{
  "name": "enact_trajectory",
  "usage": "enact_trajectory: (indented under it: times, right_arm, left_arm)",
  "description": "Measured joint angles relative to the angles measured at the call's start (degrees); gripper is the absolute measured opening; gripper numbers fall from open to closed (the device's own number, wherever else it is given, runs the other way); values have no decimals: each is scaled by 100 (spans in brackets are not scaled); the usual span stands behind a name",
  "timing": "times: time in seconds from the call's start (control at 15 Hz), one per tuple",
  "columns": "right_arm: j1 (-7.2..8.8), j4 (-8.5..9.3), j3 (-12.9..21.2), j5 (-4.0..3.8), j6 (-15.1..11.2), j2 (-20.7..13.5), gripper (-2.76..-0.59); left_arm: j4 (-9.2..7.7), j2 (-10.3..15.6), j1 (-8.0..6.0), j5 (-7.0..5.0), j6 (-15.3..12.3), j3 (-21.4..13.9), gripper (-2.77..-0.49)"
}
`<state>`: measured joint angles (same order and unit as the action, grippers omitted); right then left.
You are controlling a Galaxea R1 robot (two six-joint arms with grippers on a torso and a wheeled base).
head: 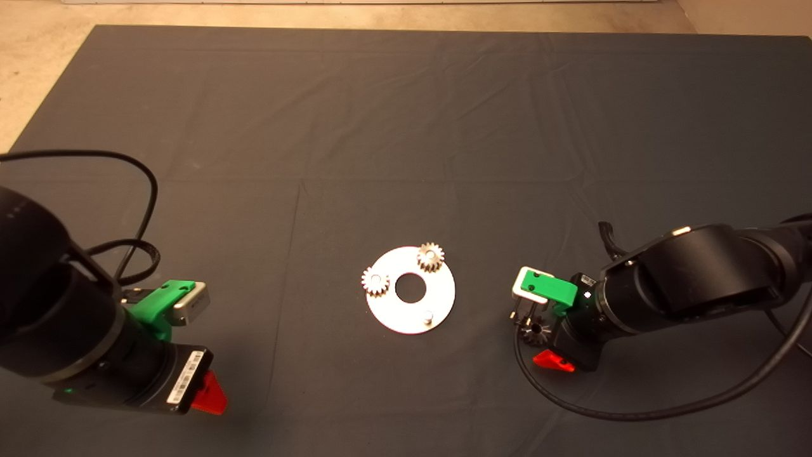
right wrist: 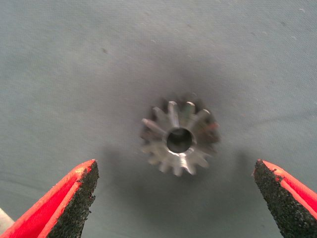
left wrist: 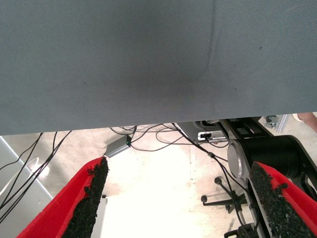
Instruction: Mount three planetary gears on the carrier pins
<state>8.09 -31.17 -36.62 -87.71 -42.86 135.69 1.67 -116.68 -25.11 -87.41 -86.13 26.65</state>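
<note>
Steel gears — two on pins, one loose on mat between spread right pincer — left pincer spread too.

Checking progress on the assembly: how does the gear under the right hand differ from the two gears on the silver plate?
The gear under the right hand lies flat on the dark mat, off the silver plate; the two gears on the plate each sit on a pin. Its centre hole is empty, while theirs are filled by pins. It lies between the right hand's open fingers; nothing is near them. All three are small, toothed and steel.
</note>
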Motion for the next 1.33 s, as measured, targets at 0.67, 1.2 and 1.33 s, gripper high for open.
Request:
enact_trajectory:
  times: [0.67,1.2,1.33]
  right_arm:
    - [-200,-41,0,1,41,-46,-102]
    - [-240,-50,0,1,41,-39,-126]
    - [-240,-52,0,1,41,-39,-126]
  left_arm:
    - [0,2,0,0,0,-2,-122]
    - [0,2,0,0,2,-6,-122]
    - [-5,2,0,0,2,-9,-122]
